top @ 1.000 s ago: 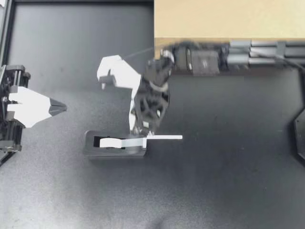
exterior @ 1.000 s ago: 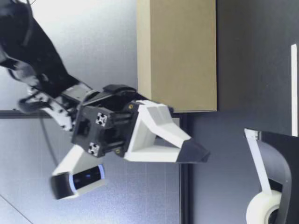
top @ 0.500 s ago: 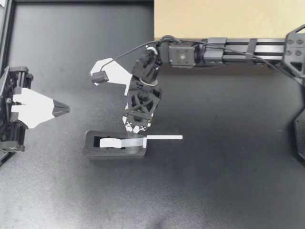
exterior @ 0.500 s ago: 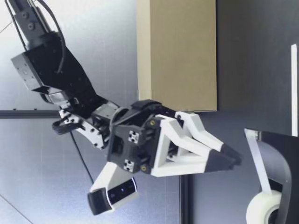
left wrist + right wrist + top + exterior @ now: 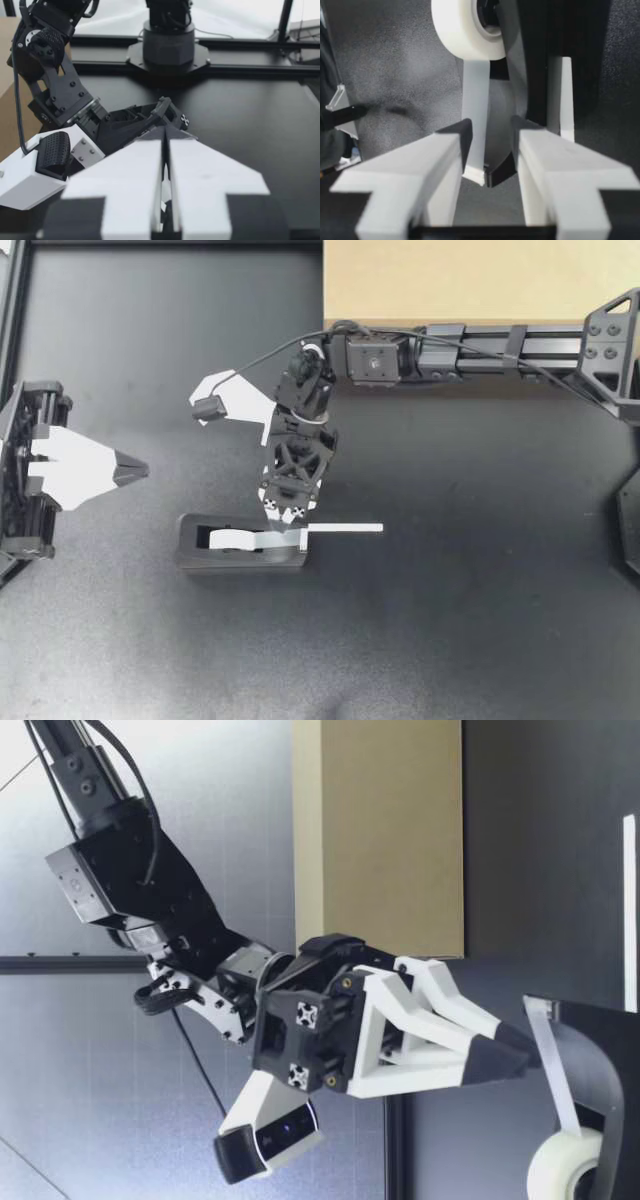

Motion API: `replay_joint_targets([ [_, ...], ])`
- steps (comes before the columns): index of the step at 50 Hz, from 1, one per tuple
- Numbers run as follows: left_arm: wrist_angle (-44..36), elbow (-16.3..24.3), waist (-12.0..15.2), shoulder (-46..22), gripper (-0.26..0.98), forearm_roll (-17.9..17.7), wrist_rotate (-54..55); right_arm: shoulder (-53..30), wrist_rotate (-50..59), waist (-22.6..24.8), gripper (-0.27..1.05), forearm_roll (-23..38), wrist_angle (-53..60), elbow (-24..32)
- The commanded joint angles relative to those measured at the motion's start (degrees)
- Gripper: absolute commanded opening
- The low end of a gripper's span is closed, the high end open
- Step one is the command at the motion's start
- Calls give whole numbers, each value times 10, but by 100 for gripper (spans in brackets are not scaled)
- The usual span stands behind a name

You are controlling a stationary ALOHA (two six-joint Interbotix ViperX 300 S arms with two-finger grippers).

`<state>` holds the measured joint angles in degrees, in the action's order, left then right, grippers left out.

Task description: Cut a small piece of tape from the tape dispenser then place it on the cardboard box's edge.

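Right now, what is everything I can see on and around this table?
Table: one, black, under everything.
Box: one, brown cardboard, along one table edge, beside my right arm.
Dispenser: one, black, near the table's middle.
Tape roll: one, white, in the dispenser.
Strip: one, white, drawn from the roll to the dispenser's cutter end.
Bar: one, white, flat on the table off the cutter end; I cannot tell what it is.
Left gripper: one, white with black tips, shut, apart from the dispenser.
Right gripper: one, white with black tips, open, fingers either side of the strip.
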<state>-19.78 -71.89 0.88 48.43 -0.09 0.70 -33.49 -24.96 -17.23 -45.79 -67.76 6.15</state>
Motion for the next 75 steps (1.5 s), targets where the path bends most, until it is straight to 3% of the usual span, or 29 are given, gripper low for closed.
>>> replay_joint_targets([
  [1,-5,7,2,-3,-13,-1,1,10,1,8,42,-4,-3,14],
  [17,-4,7,1,-3,-13,-1,1,7,1,16,39,-4,-4,14],
  [42,-4,3,2,-3,-13,-1,2,23,1,16,-3,-4,4,14],
  [64,-5,1,2,-3,-13,-1,2,48,3,16,-5,-4,4,11],
  [75,-5,0,1,-3,-13,-1,2,69,3,16,-5,-4,4,-22],
])
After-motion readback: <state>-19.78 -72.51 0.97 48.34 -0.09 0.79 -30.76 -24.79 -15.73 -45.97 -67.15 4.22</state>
